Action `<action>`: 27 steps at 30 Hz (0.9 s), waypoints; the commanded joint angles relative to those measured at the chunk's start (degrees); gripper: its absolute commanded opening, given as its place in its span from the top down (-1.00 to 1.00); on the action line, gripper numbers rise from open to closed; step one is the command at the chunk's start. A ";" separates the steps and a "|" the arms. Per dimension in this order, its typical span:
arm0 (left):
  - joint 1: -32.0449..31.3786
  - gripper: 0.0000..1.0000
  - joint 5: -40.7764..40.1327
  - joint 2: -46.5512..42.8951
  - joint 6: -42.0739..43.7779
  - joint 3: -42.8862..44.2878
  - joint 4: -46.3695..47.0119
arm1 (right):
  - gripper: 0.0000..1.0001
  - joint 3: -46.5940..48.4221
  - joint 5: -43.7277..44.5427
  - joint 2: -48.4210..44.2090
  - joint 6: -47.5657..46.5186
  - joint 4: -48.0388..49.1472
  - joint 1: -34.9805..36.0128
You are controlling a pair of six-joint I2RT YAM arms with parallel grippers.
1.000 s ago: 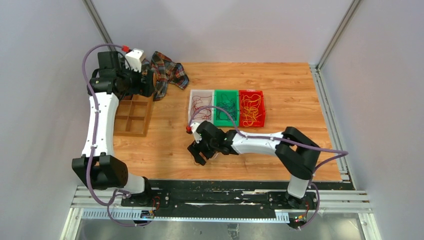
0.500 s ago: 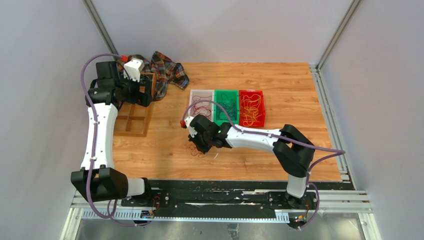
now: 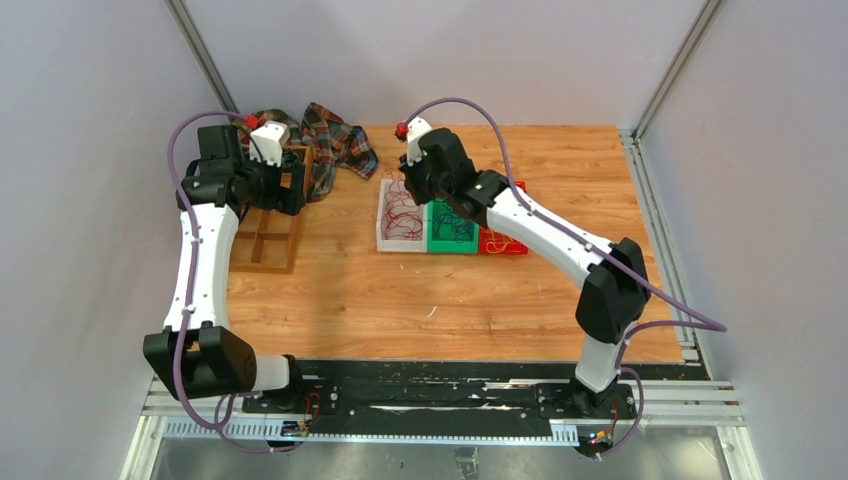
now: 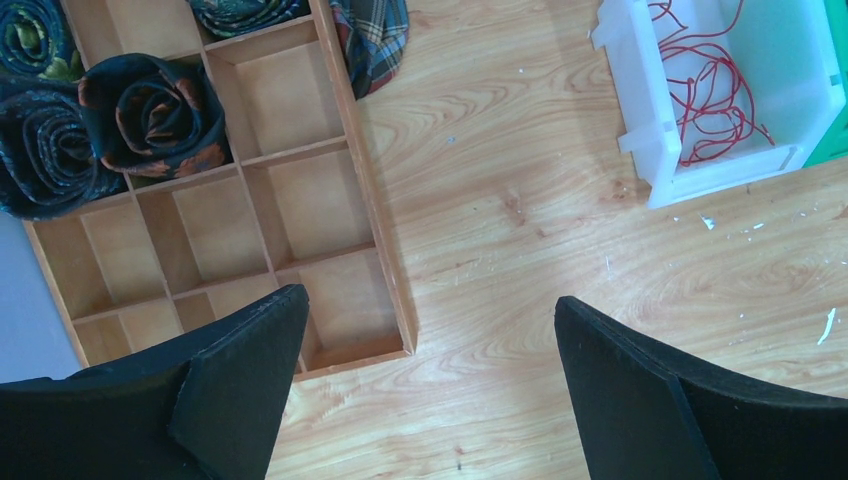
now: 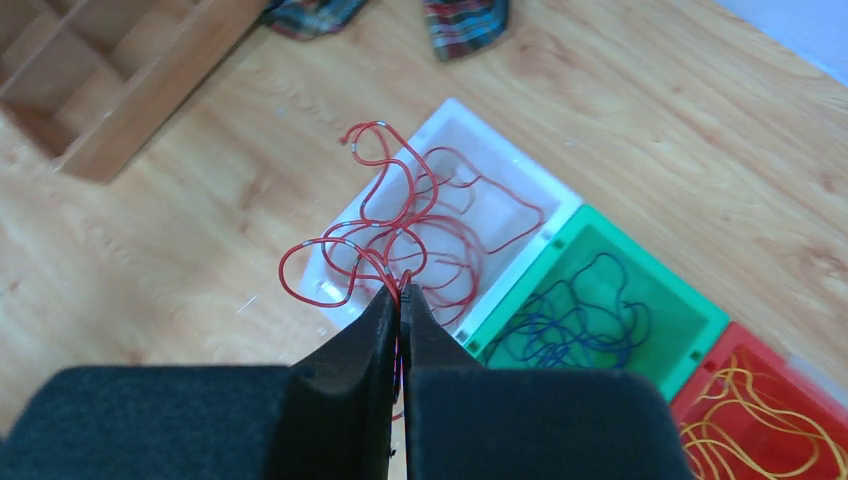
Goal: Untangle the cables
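My right gripper point(image 5: 400, 292) is shut on a tangle of thin red cables point(image 5: 345, 245), which loops out beyond its fingertips and hangs above the white bin point(image 5: 455, 115). More red strands lie inside that bin. Dark blue cables point(image 5: 580, 315) fill the green bin point(image 5: 650, 262), and yellow cables point(image 5: 750, 420) fill the red bin point(image 5: 760, 350). From above, the right gripper point(image 3: 413, 190) is over the white bin's point(image 3: 383, 238) far end. My left gripper point(image 4: 428, 296) is open and empty, above bare wood beside the wooden tray's point(image 4: 345, 180) corner.
The wooden divider tray point(image 3: 265, 235) sits at the left with dark coiled rolls point(image 4: 150, 110) in its far cells. A plaid cloth point(image 3: 335, 145) lies at the back left. The three bins stand side by side mid-table.
My right gripper shut on the red cables at the table's front and carried them up and back over the white bin. The left arm shifted only slightly.
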 commanded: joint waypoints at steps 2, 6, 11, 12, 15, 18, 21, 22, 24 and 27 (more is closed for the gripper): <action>0.50 -0.96 -1.07 -1.53 -0.40 0.12 1.37 | 0.67 5.44 5.37 7.10 -0.52 -0.79 -1.67; 0.51 -0.96 -0.86 -1.64 -0.63 -0.37 1.57 | -0.41 6.10 6.82 6.63 -0.60 0.51 -2.10; 0.50 -0.96 -0.33 -1.26 -1.76 -1.23 2.07 | -0.56 3.10 8.80 0.06 -0.39 0.46 -3.78; 0.54 -0.96 -0.19 -1.28 -2.15 -1.47 2.24 | -0.57 1.28 9.06 -1.95 0.05 0.52 -4.34; 0.52 -0.96 -1.22 -1.54 -4.36 -3.12 4.62 | -0.59 -5.74 9.89 -9.72 0.06 0.40 -5.85; 0.50 -0.96 -0.50 -2.03 -5.65 -6.47 8.43 | -0.61 -17.65 13.51 -20.17 0.21 3.70 -7.76; 0.50 -0.96 1.45 -3.99 -7.32 -12.95 15.06 | -0.62 -27.73 13.95 -29.56 2.51 4.70 -12.35; 0.53 -0.96 1.86 -4.57 -7.83 -15.46 17.71 | -0.62 -29.94 13.72 -32.08 3.19 4.28 -14.23; 0.50 -0.96 2.82 -5.67 -9.21 -20.81 24.36 | -0.63 -33.63 13.87 -36.05 4.46 2.30 -17.66; 0.54 -0.96 3.89 -7.48 -12.14 -30.84 37.00 | -0.63 -38.26 22.93 -41.29 7.39 1.27 -21.08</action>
